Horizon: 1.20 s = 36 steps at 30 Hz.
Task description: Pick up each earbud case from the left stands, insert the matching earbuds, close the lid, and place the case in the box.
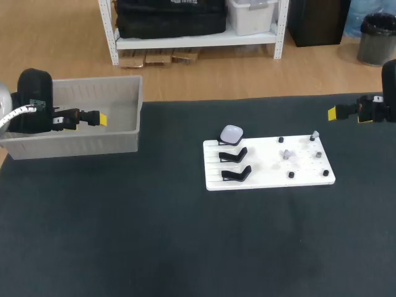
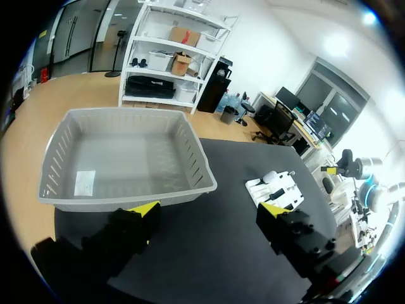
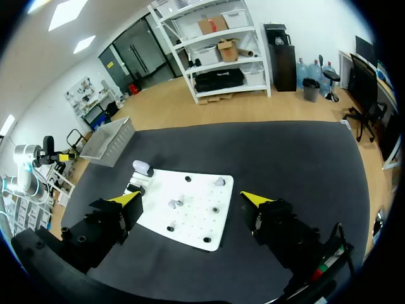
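In the head view, a dark table (image 1: 124,235) holds a grey box (image 1: 133,102) at the far left and a white board (image 1: 272,176) right of the middle. One pale earbud case (image 1: 232,132), lid closed, sits at the far left corner of the board. Nearer along the board's left side stand two bare black stands (image 1: 234,154). Small grey and dark pieces (image 1: 286,153), too small to tell apart, dot the board's right part. The left gripper (image 1: 99,117) hangs over the box, and the right gripper (image 1: 332,113) hangs at the table's right side, well apart from the board; from here I cannot tell the spread of either. In the left wrist view, the left gripper (image 2: 209,209) has its jaws released wide with nothing between them. The box (image 2: 205,171) lies just ahead, and the board (image 2: 281,190) with the case (image 2: 270,177) is farther off beside it. In the right wrist view, the right gripper (image 3: 191,198) is also spread wide and holds nothing. The board (image 3: 196,221) lies below and ahead of it, with the case (image 3: 142,168) at its far corner and the box (image 3: 114,142) beyond.
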Tool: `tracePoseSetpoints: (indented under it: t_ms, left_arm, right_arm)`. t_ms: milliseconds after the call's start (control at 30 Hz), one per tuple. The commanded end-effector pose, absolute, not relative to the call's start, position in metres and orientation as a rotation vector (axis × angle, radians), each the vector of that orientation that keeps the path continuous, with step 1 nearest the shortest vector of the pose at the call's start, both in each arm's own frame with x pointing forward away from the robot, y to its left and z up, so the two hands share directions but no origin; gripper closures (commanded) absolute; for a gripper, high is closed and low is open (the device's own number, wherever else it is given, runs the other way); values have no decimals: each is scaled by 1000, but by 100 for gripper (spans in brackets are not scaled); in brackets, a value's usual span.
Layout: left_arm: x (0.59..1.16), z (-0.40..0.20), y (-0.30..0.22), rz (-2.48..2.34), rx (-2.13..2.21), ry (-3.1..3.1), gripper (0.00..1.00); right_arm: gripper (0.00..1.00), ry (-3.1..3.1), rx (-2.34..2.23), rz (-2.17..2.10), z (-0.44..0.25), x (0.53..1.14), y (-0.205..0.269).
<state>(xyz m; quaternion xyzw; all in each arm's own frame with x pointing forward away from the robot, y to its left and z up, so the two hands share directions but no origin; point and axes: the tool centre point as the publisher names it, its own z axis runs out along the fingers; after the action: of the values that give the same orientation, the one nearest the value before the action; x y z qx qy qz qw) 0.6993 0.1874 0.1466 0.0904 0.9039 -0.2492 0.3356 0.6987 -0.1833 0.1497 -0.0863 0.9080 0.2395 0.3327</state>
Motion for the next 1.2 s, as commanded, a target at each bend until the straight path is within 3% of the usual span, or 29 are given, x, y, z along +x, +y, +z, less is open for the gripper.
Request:
tracePoseSetpoints:
  t_ms: [33, 867, 1100, 1200]
  left_arm:
    - [700, 149, 185, -636, 231, 2373, 0]
    - [700, 149, 185, -636, 231, 2373, 0]
    - [711, 189, 147, -763, 1177, 1721, 0]
    - [714, 193, 142, -742, 1210, 1727, 0]
  right_arm:
    - [0, 2372, -227, 628, 150, 699, -184]
    - [0, 2372, -227, 628, 150, 699, -184]
    - [0, 2372, -227, 628, 150, 699, -184]
    - [0, 2372, -227, 628, 150, 699, -184]
